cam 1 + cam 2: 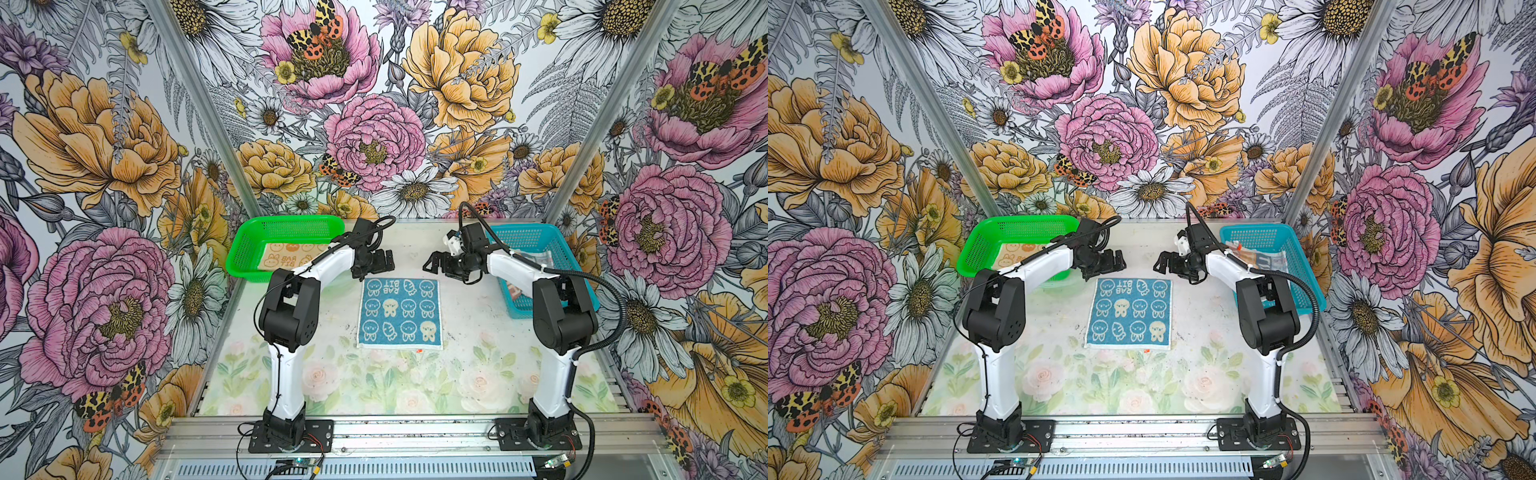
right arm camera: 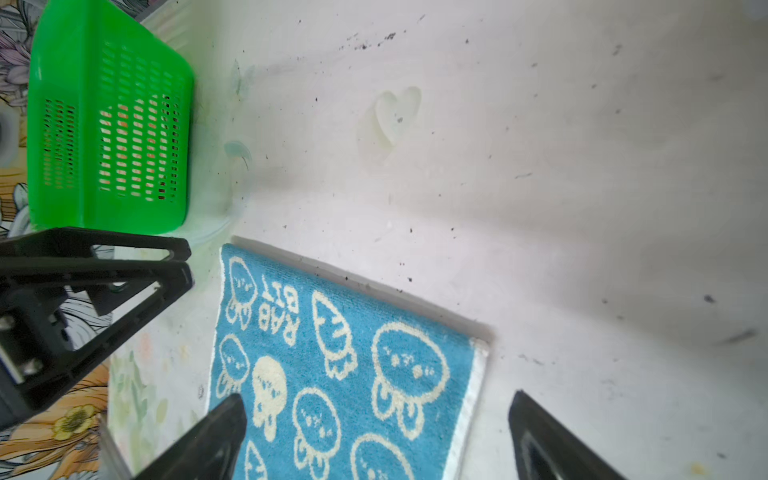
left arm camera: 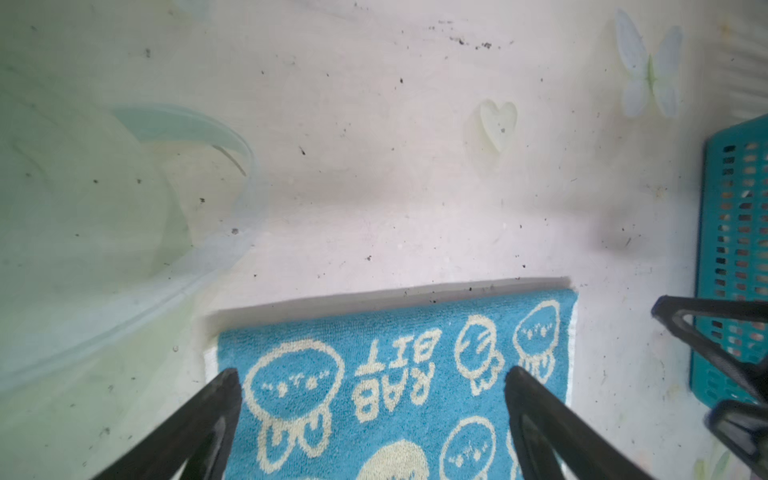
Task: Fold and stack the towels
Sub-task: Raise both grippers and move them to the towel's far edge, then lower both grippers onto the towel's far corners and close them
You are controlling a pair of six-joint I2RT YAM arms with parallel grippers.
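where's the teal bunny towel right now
In both top views the teal-blue towel lies flat at mid-table, between the green basket on the left and the blue basket on the right.

We see the flat towel (image 1: 400, 313) at ctr of the table (image 1: 478, 316); left basket (image 1: 245, 249) behind-left w/ a second towel (image 1: 291, 253) in it, right basket (image 1: 536, 239) behind-right w/ a third towel (image 1: 1273, 261) inside.

Open table (image 1: 409, 251) between green basket (image 1: 245, 249), blue basket (image 1: 534, 240)
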